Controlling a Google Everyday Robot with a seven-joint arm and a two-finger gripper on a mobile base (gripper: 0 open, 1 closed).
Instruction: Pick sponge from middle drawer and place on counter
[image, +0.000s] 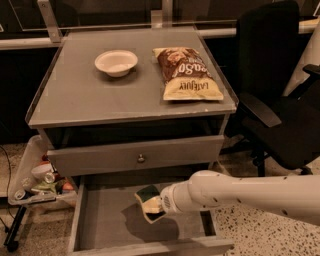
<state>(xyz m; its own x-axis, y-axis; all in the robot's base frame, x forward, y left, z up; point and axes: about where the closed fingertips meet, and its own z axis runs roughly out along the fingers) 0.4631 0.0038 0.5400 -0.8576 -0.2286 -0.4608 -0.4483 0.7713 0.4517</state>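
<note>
The sponge (148, 196), dark green on yellow foam, is at the tip of my white arm, over the open middle drawer (102, 222). My gripper (156, 206) is shut on the sponge and holds it tilted, a little above the drawer's grey floor, where it casts a shadow. The arm reaches in from the right. The counter (85, 100) is the flat grey top of the cabinet, above and behind the gripper.
A white bowl (116, 62) and a chip bag (186, 74) lie on the counter. A shut drawer front with a round knob (141, 158) overhangs the open drawer. A black office chair (280, 105) stands at right, and a tray of clutter (36, 182) at left.
</note>
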